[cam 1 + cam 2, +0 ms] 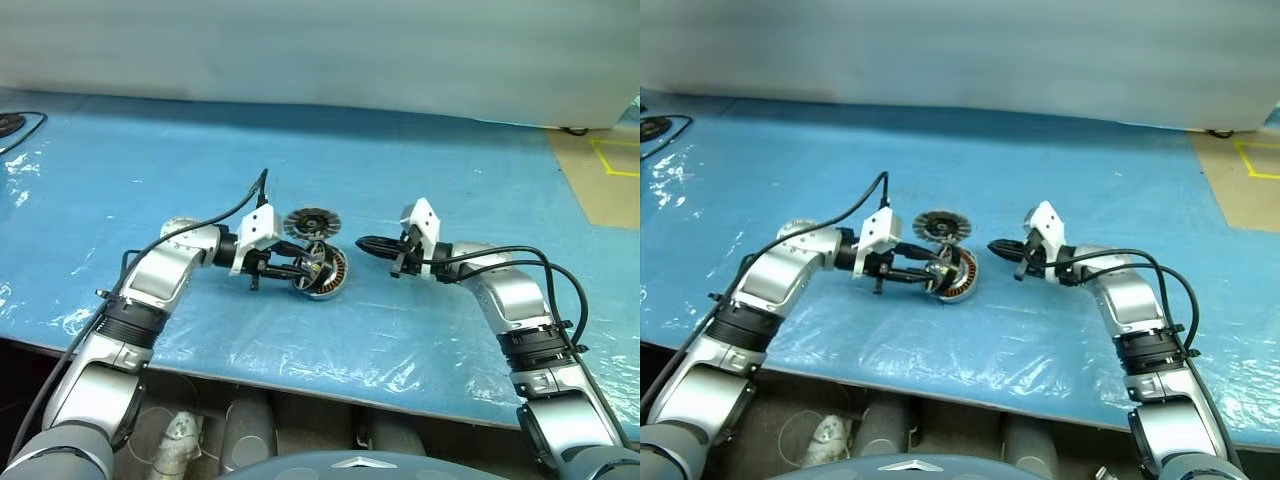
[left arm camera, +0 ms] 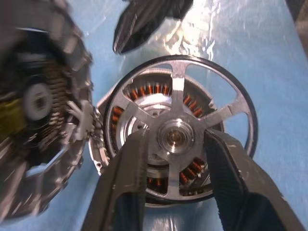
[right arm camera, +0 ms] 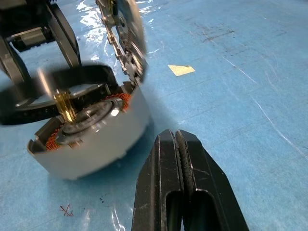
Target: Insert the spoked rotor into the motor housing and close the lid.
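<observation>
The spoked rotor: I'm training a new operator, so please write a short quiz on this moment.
1. True or false: the right gripper is shut and apart from the motor housing.
2. Where is the spoked rotor? A) over the housing's windings, at the left gripper; B) alone on the sheet; C) in the right gripper.
3. Is the lid closed over the housing yet?
Key: 1 true; 2 A; 3 no, it stands raised beside it.
</observation>
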`<state>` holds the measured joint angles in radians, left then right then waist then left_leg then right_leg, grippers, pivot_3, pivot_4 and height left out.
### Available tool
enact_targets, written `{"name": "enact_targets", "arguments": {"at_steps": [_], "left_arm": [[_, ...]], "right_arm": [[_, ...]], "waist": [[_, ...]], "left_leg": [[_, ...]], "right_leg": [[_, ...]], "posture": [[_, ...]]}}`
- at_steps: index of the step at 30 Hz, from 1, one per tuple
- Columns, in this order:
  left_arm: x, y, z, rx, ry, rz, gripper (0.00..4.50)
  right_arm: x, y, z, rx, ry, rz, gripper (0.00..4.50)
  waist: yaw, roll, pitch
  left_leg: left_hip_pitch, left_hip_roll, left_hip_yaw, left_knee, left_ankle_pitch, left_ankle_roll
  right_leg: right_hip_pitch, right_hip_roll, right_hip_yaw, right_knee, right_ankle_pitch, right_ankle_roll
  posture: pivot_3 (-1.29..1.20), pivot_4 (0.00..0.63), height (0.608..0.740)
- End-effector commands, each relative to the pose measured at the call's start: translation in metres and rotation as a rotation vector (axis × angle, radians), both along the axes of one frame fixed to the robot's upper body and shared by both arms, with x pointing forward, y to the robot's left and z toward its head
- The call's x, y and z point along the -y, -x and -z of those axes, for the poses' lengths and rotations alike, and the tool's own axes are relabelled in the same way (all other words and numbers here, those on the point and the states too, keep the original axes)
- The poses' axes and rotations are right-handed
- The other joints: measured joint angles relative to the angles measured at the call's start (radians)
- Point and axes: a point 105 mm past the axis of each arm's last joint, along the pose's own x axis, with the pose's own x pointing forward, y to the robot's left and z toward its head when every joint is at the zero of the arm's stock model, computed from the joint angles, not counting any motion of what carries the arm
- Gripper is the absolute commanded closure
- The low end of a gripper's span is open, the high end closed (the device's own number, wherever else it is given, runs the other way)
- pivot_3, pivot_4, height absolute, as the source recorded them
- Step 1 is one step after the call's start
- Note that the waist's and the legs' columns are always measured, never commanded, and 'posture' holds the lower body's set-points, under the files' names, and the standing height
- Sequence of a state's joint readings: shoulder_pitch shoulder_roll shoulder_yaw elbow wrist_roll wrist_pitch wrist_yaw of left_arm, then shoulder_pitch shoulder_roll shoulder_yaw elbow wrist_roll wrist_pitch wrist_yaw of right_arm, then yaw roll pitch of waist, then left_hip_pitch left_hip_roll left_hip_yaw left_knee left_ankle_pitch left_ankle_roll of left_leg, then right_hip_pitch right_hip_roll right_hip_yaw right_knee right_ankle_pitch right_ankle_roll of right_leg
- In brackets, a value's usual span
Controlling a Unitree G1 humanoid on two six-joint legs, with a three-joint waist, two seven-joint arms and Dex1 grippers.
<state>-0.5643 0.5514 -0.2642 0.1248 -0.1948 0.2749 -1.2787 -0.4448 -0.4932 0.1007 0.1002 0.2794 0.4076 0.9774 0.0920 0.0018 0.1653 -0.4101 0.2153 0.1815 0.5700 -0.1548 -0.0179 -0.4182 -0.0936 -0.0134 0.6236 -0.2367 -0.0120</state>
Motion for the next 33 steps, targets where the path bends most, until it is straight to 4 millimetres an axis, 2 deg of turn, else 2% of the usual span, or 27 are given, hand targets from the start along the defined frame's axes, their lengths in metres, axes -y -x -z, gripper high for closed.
{"name": "enact_targets", "arguments": {"at_steps": [1, 5, 10, 14, 18, 27, 33], "left_arm": [[-0.003, 0.001, 0.009, 0.014, -0.047, -0.006, 1.39], [-0.004, -0.002, 0.013, 0.041, -0.074, -0.033, 0.04], [-0.004, -0.008, 0.012, 0.05, -0.058, -0.073, 0.02], [0.008, -0.007, -0.01, 0.035, 0.11, -0.076, 0.02], [0.017, -0.005, -0.028, -0.012, 0.267, -0.088, 1.31], [0.022, -0.001, -0.02, 0.0, 0.295, -0.132, 4.49], [0.017, -0.003, -0.036, 0.006, 0.406, -0.173, 4.49]], "right_arm": [[-0.007, -0.003, -0.014, 0.06, -0.014, -0.025, 4.5], [-0.008, -0.004, -0.015, 0.064, -0.015, -0.03, 4.5], [-0.01, -0.006, -0.014, 0.069, -0.01, -0.035, 4.5], [-0.01, -0.007, -0.015, 0.074, -0.012, -0.032, 4.5], [-0.007, -0.008, -0.014, 0.075, -0.011, -0.022, 4.5], [-0.006, -0.008, -0.014, 0.078, -0.009, -0.017, 4.5], [-0.001, -0.012, -0.02, 0.082, -0.008, -0.012, 4.5]], "waist": [[0.001, 0.0, 0.0], [0.001, 0.0, 0.0], [0.001, 0.0, 0.0], [0.002, 0.0, 0.0], [0.002, 0.0, 0.0], [0.0, 0.0, 0.0], [0.0, 0.0, 0.0]], "left_leg": [[0.0, 0.0, 0.0, 0.0, 0.0, 0.0], [0.0, 0.0, 0.0, 0.001, 0.0, 0.0], [0.002, 0.0, 0.0, 0.001, 0.0, 0.0], [0.001, 0.0, 0.0, 0.001, 0.0, 0.0], [0.001, -0.001, 0.0, 0.001, 0.0, 0.0], [0.001, 0.0, 0.0, 0.001, 0.0, 0.0], [0.001, 0.0, 0.0, 0.002, 0.0, 0.0]], "right_leg": [[0.0, 0.0, 0.0, 0.0, 0.0, 0.0], [0.001, 0.0, 0.0, 0.0, 0.0, 0.0], [0.003, 0.0, 0.0, 0.0, 0.0, 0.0], [0.003, 0.0, 0.0, 0.0, 0.0, 0.0], [0.003, -0.001, 0.0, 0.0, 0.0, 0.0], [0.003, 0.0, 0.0, -0.001, 0.0, 0.0], [0.003, 0.0, 0.0, 0.0, 0.0, 0.0]], "posture": [[0.0, 0.15, 0.74], [0.0, 0.15, 0.74], [0.0, 0.15, 0.74], [0.0, 0.15, 0.74], [0.0, 0.15, 0.74], [0.0, 0.15, 0.74], [0.0, 0.15, 0.74]]}}
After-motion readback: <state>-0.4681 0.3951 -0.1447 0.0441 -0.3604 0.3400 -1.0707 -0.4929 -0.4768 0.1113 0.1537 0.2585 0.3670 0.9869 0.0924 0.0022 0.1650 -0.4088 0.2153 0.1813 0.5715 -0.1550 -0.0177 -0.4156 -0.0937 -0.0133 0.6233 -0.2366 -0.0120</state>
